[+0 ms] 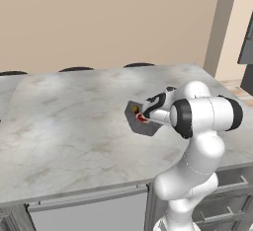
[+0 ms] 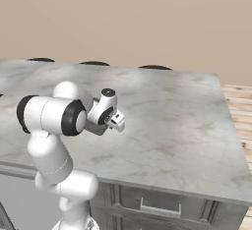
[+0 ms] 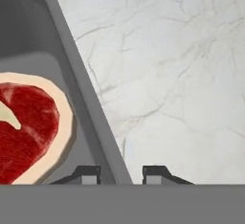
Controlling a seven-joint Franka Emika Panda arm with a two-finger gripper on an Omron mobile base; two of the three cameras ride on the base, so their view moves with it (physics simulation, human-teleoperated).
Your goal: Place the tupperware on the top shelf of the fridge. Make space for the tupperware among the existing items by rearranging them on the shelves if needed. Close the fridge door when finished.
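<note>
The tupperware (image 1: 140,119) is a dark grey open tub with sloping walls, sitting on the marble desk (image 1: 74,121) toward its right half, just ahead of my wrist. Inside it lies a raw red steak (image 3: 24,132) with a pale fat rim, and in the left base view a small orange-yellow bit (image 1: 135,109) sits at the tub's far end.

My jaws (image 3: 121,175) stand apart, astride the tub's near wall (image 3: 83,98): one tip is over the inside, the other over the bare desk outside. Whether the tips touch the wall I cannot tell.

The desk spreads wide and bare to the left and beyond the tub. Its front edge runs just below my elbow, with grey drawer fronts (image 2: 157,207) under it. To the right the desk ends at a corner, with wooden floor (image 2: 241,106) past it.
</note>
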